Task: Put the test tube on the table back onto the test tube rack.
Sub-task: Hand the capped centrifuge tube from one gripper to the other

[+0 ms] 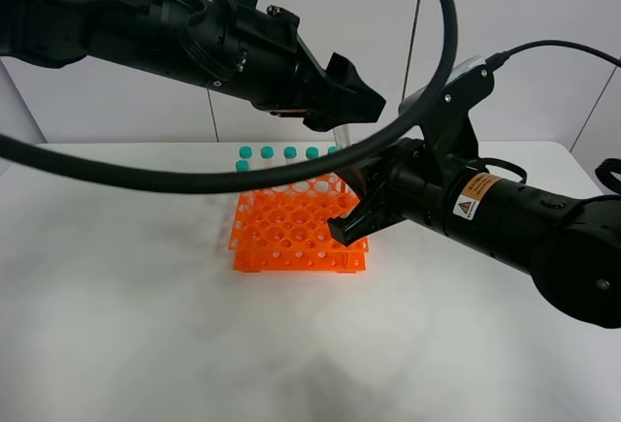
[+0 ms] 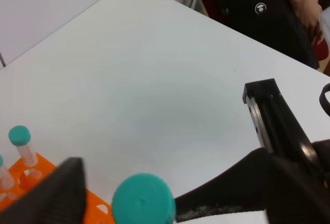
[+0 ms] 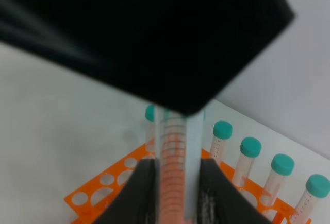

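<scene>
The test tube (image 1: 342, 139) stands upright in the air over the back right of the orange test tube rack (image 1: 291, 233). My right gripper (image 1: 361, 204) is shut on its body; in the right wrist view both fingers (image 3: 144, 188) press the clear tube (image 3: 175, 152). My left gripper (image 1: 349, 112) hangs over the top of the tube. In the left wrist view the teal cap (image 2: 143, 201) sits between its jaws, with a gap on one side, so it looks open. The tube's tip is hidden.
Several capped tubes (image 1: 267, 153) stand in the rack's back row, also in the right wrist view (image 3: 250, 154). White table (image 1: 146, 325) surrounds the rack. A person (image 2: 258, 7) stands beyond the table's right edge. A black cable (image 1: 194, 181) loops above the rack.
</scene>
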You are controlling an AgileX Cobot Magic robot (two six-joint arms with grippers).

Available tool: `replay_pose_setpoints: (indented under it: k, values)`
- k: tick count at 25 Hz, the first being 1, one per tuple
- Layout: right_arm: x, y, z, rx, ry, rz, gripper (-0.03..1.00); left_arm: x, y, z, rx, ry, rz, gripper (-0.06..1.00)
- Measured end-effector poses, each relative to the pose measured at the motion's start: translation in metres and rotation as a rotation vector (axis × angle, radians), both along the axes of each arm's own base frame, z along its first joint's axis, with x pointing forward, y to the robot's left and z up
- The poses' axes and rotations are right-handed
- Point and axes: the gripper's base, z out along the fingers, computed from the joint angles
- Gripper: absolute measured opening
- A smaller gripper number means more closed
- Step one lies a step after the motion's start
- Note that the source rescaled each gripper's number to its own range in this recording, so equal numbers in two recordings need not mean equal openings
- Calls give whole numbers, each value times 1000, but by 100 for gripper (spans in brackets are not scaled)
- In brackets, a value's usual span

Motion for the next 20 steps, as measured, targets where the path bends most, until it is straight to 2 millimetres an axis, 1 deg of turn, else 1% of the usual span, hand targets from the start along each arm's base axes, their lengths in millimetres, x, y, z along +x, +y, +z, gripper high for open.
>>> replay_pose_setpoints:
  k: [4,7,8,20]
  values:
    - [0,0,0,3,-4,0,3,0,0,0,1,2,-3,36]
    - [0,0,0,0,-5,0,3,0,0,0,1,1,-1,5]
    - [0,0,0,-1,-6,1,3,0,0,0,1,1,-1,0]
    - [0,0,0,-1,-6,2,3,0,0,0,1,3,-1,0]
